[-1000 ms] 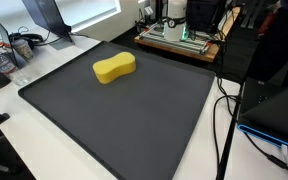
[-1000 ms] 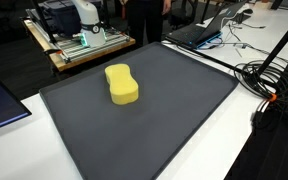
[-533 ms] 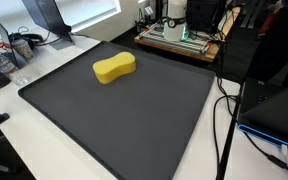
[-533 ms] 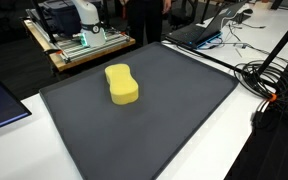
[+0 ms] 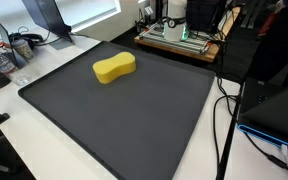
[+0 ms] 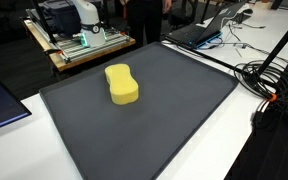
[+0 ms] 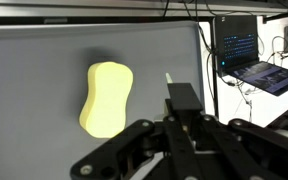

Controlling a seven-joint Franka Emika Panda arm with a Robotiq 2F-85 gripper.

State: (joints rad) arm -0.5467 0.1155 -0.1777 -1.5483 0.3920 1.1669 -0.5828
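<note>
Gripper: in the wrist view we see the gripper point(image 7: 170, 82) come in from the lower edge. Its fingers are nearly closed, with a thin, pale thing between them.
Gripper's place: it hangs over the dark mat point(image 7: 34, 70), and its tip points at bare mat just beside the sponge point(image 7: 106, 98) without touching it.
Sponge: we see a yellow, peanut-shaped sponge lying flat on the mat. In the wrist view it sits left of the fingertips with its long side running up and down.
Sponge in the wider views: in both exterior views the sponge point(image 5: 114, 68) point(image 6: 122, 84) rests in the far part of the mat, with nothing else on the mat around it.
Mat: large, dark grey and rectangular point(image 5: 134, 125) point(image 6: 159, 120), it covers most of the desk.
Desk: white point(image 5: 59, 48) point(image 6: 29, 140), showing as a border around the mat.
Beyond the mat: a wooden board with equipment point(image 5: 179, 40) point(image 6: 79, 48) stands at the far edge.
Beside the mat: we make out an open laptop point(image 7: 269, 78) point(image 6: 199, 32) and a tangle of black cables point(image 6: 269, 80), well apart from the sponge.
</note>
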